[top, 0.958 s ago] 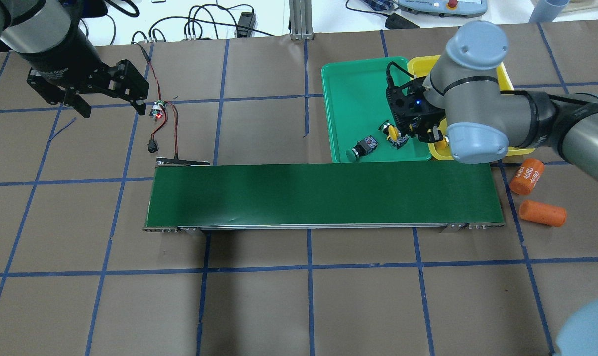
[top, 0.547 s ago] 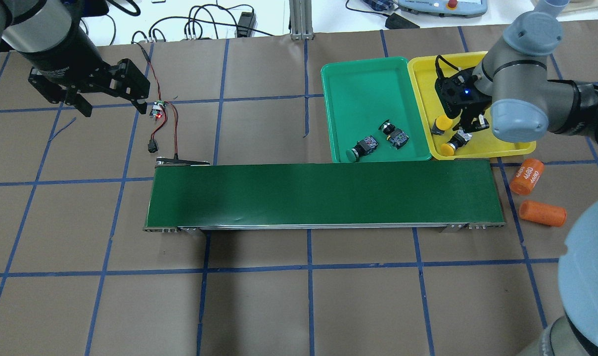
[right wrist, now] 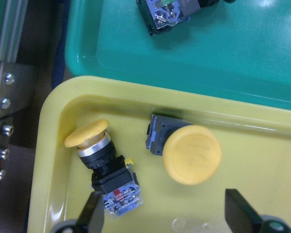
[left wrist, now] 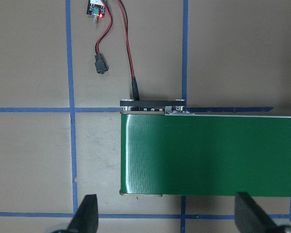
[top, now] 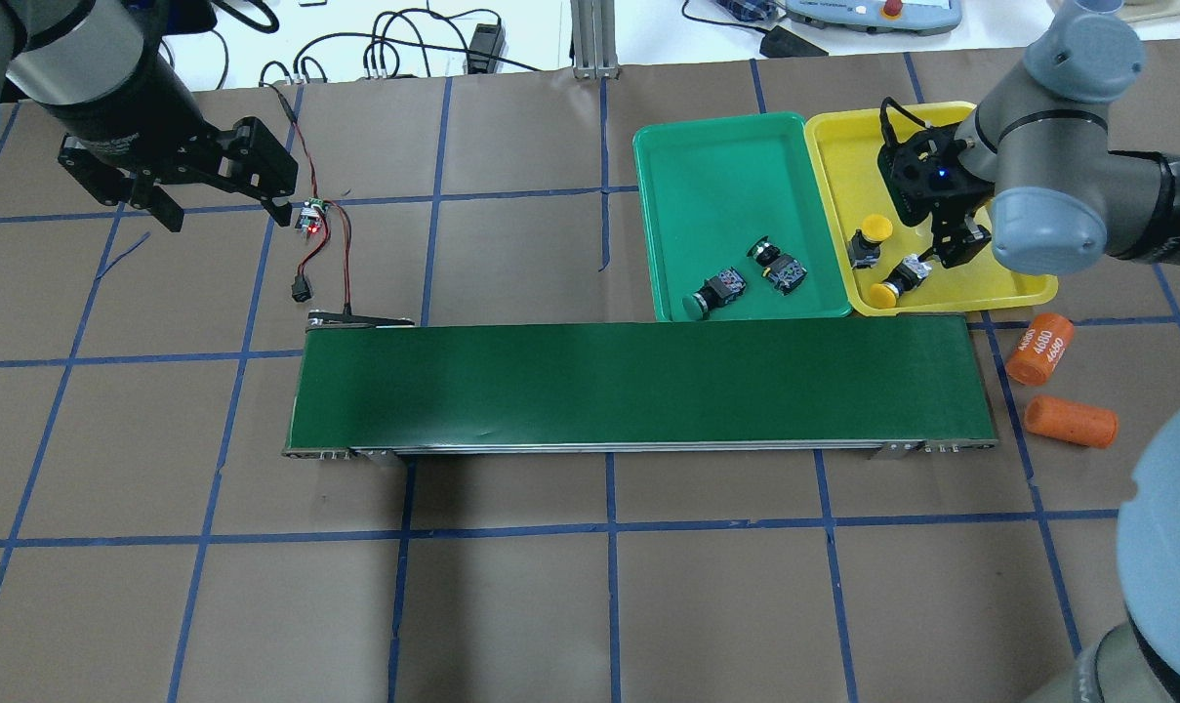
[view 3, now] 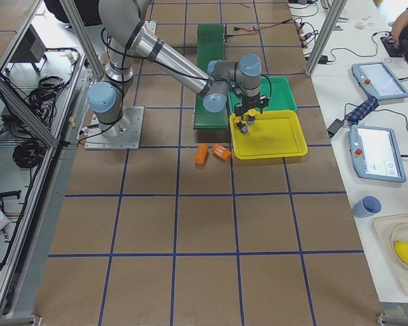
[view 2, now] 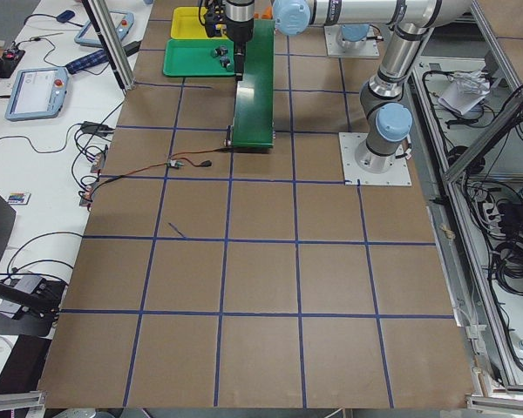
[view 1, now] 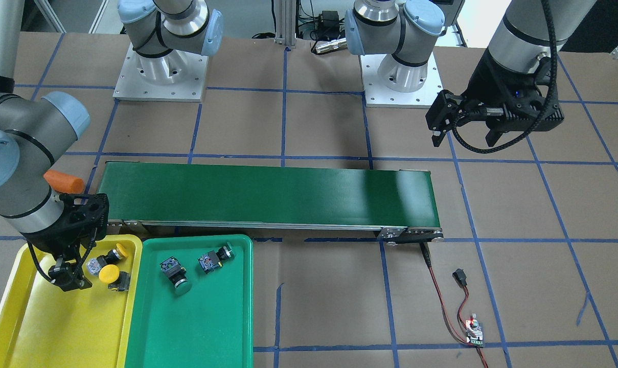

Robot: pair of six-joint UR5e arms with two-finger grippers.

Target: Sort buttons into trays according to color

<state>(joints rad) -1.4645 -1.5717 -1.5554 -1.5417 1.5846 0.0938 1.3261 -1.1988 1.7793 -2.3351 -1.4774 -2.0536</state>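
Overhead view: high behind the robot (top: 92, 78), looking forward and down on the worktop (top: 550, 605). Front view: opposite side, facing the robot, steep. Side views: far back at either end, looking along the worktop. Left wrist view: close above the belt (left wrist: 208, 155) end. Right wrist view: very close over the yellow tray (right wrist: 262, 145). Overhead and front both take in belt and tray.

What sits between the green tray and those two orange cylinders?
The yellow tray, holding two yellow buttons, with the right gripper over it. The overhead view shows this best.
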